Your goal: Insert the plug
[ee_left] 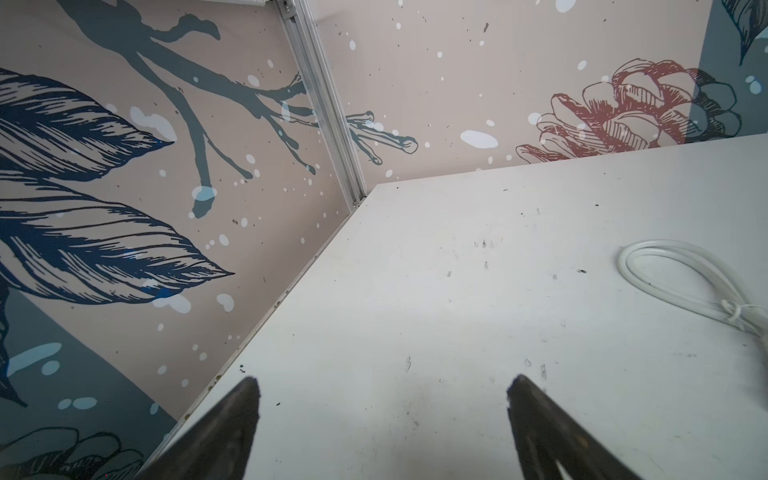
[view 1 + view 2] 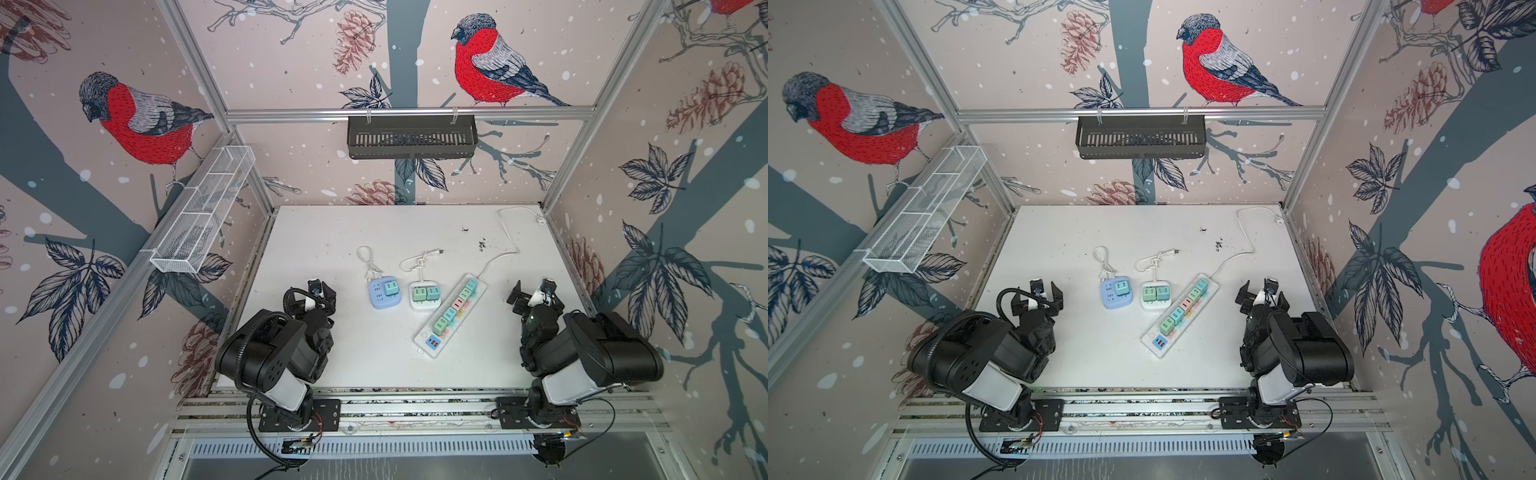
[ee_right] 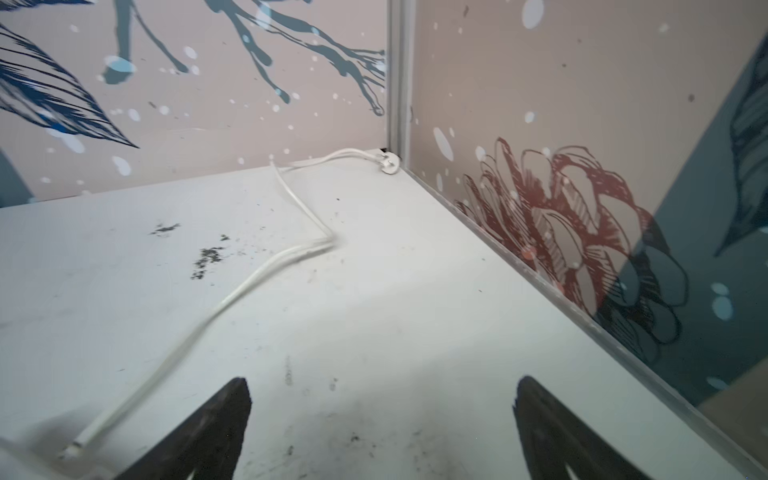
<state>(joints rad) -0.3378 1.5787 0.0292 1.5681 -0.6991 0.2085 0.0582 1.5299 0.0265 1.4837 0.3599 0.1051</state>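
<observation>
Trouble is looking likeliest around the cord (image 3: 249,282). Left gripper (image 1: 384,386) and right gripper (image 3: 382,386) are both hanging wide and empty at the lower left and lower right of the table (image 2: 374,365), well apart from the plugs (image 2: 439,326). Those are sitting at centre frame in the strip (image 2: 424,338), blue cube (image 2: 376,297) and white cube (image 2: 417,305). All are looking seated to me, so a reach could be grabbing a wrong one, or snagging the cord and dragging the strip

On table (image 2: 332,232), left to right: socket cube (image 2: 384,293), second cube (image 2: 424,296), power strip (image 2: 451,316), seemingly apart.
</observation>
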